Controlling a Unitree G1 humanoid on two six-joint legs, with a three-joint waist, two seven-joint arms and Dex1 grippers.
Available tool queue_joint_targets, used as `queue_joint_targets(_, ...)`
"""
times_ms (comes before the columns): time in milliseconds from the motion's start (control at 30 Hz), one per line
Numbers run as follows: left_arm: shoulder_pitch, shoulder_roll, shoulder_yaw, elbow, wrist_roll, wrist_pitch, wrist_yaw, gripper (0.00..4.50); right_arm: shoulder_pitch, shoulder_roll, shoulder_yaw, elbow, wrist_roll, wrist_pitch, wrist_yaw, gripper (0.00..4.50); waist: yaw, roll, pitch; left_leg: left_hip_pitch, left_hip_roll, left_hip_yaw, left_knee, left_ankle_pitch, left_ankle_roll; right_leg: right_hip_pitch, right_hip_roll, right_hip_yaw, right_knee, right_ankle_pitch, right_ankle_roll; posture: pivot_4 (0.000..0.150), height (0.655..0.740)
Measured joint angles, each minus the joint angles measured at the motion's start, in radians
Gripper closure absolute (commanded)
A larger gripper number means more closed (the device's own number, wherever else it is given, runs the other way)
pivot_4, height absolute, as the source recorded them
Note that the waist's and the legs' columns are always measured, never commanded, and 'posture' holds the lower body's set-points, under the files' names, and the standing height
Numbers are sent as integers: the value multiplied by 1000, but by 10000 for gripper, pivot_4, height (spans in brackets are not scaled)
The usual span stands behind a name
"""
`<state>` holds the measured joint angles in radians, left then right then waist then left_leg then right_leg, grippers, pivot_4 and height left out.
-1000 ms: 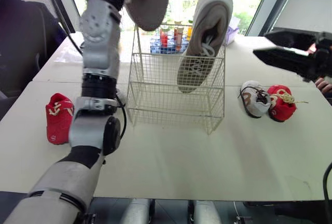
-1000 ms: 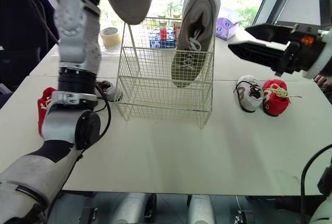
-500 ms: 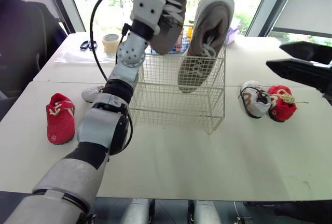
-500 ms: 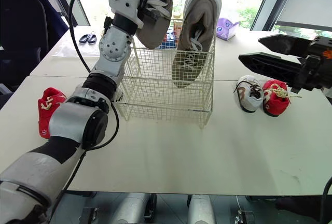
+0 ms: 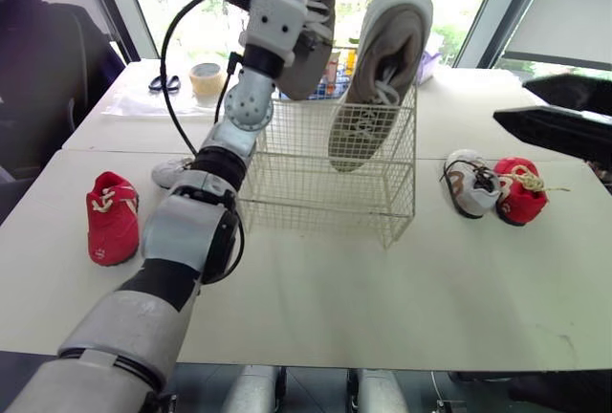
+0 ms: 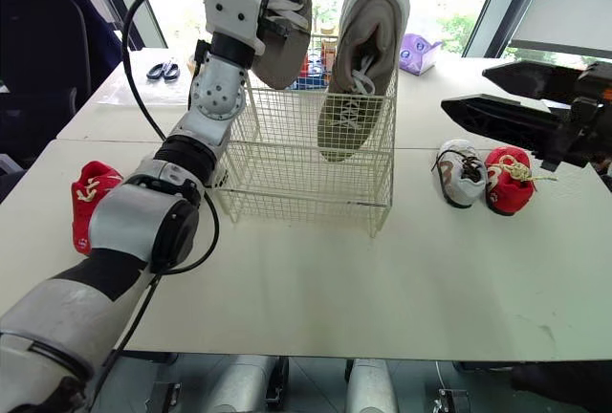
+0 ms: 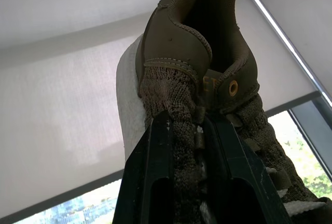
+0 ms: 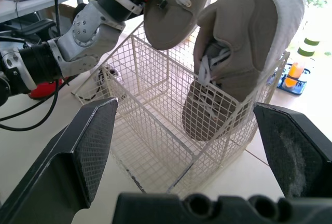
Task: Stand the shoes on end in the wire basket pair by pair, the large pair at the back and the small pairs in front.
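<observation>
Left claw [image 7: 185,118]: raised high over the far left of the basket; its fingers [image 7: 158,151] are clamped on the tongue and laces of the held shoe.
Held shoe [image 7: 181,53]: large, olive-grey, hanging toe down and heel up, with the toe at the top rim of the basket's left side; whether it touches the wire cannot be told.
Basket [image 5: 316,184]: white wire, on the table at the middle, towards the far side.
Standing shoe [image 5: 378,78]: large and grey, on end in the right of the basket, toe down, heel rising above the rim, leaning on the far wall.
Right claw [image 6: 466,88]: hovers right of the basket, above the table, fingers spread wide with nothing between them.
Right white shoe [image 5: 469,184]: small, on the table right of the basket, touching the right red shoe [image 5: 518,190].
Left red shoe [image 5: 112,217]: small, alone on the table, well left of the basket.
Left white shoe [image 5: 170,172]: small, just left of the basket, partly behind the left arm.
Table [image 5: 382,298]: white.
Far left: scissors [image 5: 161,82] and tape roll [image 5: 205,78].
</observation>
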<state>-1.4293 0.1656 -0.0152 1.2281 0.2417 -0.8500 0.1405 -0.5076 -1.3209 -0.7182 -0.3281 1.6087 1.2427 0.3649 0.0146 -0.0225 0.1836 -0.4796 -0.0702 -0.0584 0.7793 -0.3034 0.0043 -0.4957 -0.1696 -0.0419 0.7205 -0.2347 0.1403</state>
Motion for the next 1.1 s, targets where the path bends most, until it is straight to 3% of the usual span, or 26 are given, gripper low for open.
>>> queue_joint_targets(433,60,15,33,-49,-72,23,-107,42464,16,35,76,-11,-20,-101,-5,0,0,4,-15,0,0,0,7,-4,6,4,-1,-1,-1,0,2,1500,6563)
queue_joint_targets(600,106,32,-11,-111,-1,-69,-25,42464,22,60,92,-19,-36,-133,-5,0,1,5,-16,0,0,0,7,-4,6,4,-1,0,-1,0,2,1500,6563)
queue_joint_targets(867,86,53,-139,-127,261,-98,302,42464,8,54,131,-14,-33,-142,-3,0,1,5,-16,-1,0,0,7,-4,6,3,-1,0,-1,0,3,1500,6563)
queue_joint_targets(1100,56,64,-168,-64,301,-88,399,42464,32,49,106,-25,1,-140,-38,0,0,4,-16,-5,0,0,7,-4,6,-1,-1,0,-1,0,3,1500,6563)
